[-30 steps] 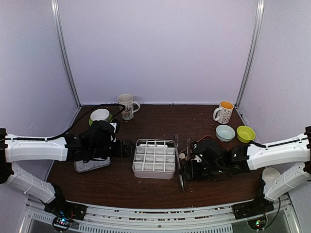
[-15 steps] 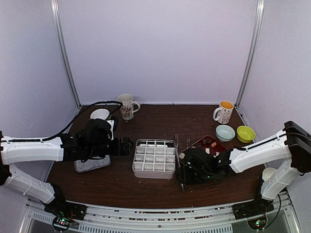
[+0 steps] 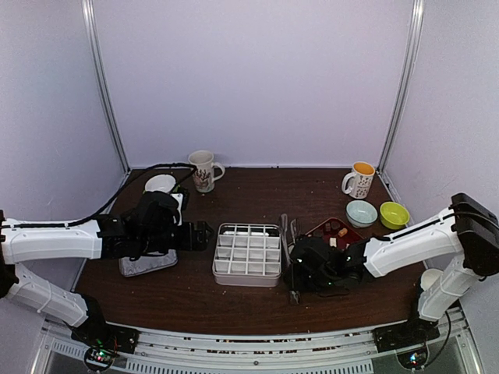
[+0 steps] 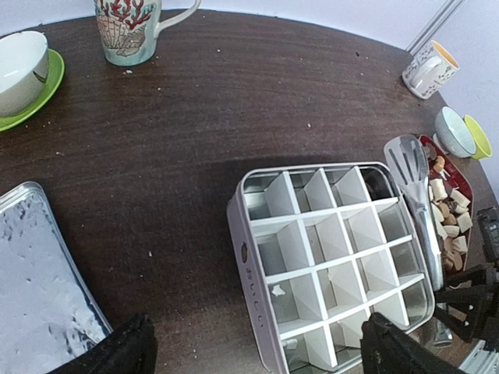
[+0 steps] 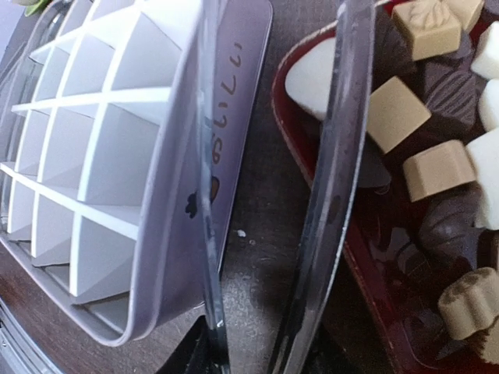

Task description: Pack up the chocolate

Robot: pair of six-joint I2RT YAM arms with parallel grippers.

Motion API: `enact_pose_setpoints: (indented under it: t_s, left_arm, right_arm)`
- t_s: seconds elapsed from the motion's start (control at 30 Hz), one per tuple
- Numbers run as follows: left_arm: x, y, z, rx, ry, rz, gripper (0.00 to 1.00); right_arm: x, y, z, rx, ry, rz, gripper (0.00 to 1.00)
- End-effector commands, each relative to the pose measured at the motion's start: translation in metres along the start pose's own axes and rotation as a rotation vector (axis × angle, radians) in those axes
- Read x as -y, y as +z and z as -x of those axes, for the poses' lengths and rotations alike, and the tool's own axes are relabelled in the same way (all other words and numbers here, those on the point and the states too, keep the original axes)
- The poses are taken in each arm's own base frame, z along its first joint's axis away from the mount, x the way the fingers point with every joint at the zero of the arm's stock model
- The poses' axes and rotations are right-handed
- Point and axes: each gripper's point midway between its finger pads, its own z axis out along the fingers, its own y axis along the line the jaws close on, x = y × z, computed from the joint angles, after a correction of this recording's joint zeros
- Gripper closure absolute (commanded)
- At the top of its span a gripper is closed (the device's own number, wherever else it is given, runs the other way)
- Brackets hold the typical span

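Observation:
The chocolate (image 5: 425,167), tan, white and dark pieces, lies in a red tray (image 3: 348,234) right of the white divided box (image 3: 248,253). It also shows in the left wrist view (image 4: 450,222). The box's cells (image 4: 335,265) look empty apart from crumbs. My right gripper (image 3: 298,274) sits low at the box's near right corner, shut on the long metal tongs (image 5: 331,179). The tongs' two arms run forward, one along the box wall and one over the tray rim. My left gripper (image 3: 204,234) is open and empty at the box's left side, its fingers (image 4: 129,351) spread wide.
A foil lid (image 4: 39,273) lies left of the box. A patterned mug (image 3: 204,170) and a white bowl on a green saucer (image 3: 160,184) stand at the back left. An orange-filled mug (image 3: 359,179), a pale blue bowl (image 3: 361,213) and a yellow-green bowl (image 3: 394,214) stand at the back right.
My right arm has dropped lower and its gripper has barely moved sideways, still at the tongs beside the box. The left arm has barely shifted.

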Motion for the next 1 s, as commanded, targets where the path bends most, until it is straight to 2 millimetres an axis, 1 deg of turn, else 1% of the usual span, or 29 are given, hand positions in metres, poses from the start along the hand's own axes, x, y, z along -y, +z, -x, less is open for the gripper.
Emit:
enact_pose_setpoints:
  t_s: [0.0,0.07,0.17,0.23,0.3,0.4,0.63,0.73,0.83,0.9,0.97]
  left_arm:
    - [-0.003,-0.002,0.006,0.021,0.01,0.013,0.06]
    - [-0.002,-0.002,0.007,0.022,0.011,0.009,0.06]
    - [0.003,-0.001,0.008,0.023,0.01,-0.01,0.06]
    - [0.008,-0.001,0.011,0.025,0.008,-0.036,0.06]
    - [0.017,-0.003,0.014,0.03,0.002,-0.078,0.06]
    - [0.035,-0.008,0.022,0.041,-0.006,-0.166,0.06]
    - [0.091,-0.026,0.04,0.065,-0.022,-0.456,0.09]
    - [0.103,-0.031,0.044,0.064,-0.038,-0.523,0.1]
    - [0.116,-0.038,0.051,0.083,-0.065,-0.601,0.09]
    - [0.125,-0.041,0.054,0.088,-0.095,-0.658,0.09]
    - [0.131,-0.038,0.055,0.077,-0.132,-0.69,0.09]
  right_arm:
    - [0.002,-0.027,0.027,0.133,-0.021,-0.004,0.66]
    - [0.002,-0.038,0.034,0.165,-0.049,-0.002,0.69]
    - [-0.004,-0.053,0.044,0.195,-0.103,0.024,0.7]
    - [-0.007,-0.06,0.046,0.198,-0.146,0.031,0.72]
    - [-0.016,-0.07,0.05,0.21,-0.191,0.076,0.74]
    - [-0.022,-0.084,0.056,0.241,-0.229,0.118,0.75]
    - [-0.044,-0.107,0.065,0.288,-0.316,0.224,0.76]
    - [-0.052,-0.116,0.069,0.304,-0.332,0.264,0.76]
    - [-0.062,-0.122,0.068,0.314,-0.354,0.325,0.75]
    - [-0.068,-0.123,0.066,0.31,-0.369,0.356,0.75]
    - [-0.075,-0.123,0.066,0.308,-0.379,0.385,0.75]
